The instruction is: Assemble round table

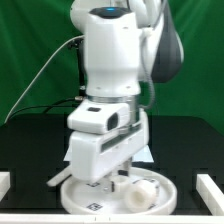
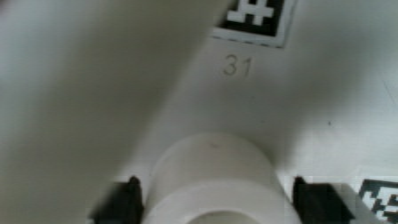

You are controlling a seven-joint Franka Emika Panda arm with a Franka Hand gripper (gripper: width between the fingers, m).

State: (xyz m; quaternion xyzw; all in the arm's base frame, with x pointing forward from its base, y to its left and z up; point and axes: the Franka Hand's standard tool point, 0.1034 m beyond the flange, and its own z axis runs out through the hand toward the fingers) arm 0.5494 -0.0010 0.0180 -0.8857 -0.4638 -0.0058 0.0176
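The large rimmed round disc lies flat on the black table at the front, under the arm. My gripper reaches down into it. In the wrist view the thick white cylindrical leg sits between my two black fingertips, which press on its sides, so the gripper is shut on the leg. The leg rests low on the disc, whose surface bears square tags. In the exterior view another white piece lies on the disc toward that view's right. The cross-shaped foot piece is out of view.
White blocks stand at the table's front left and front right. A white sheet corner shows behind the gripper. A green curtain hangs at the back, and a black cable runs down on the exterior view's left.
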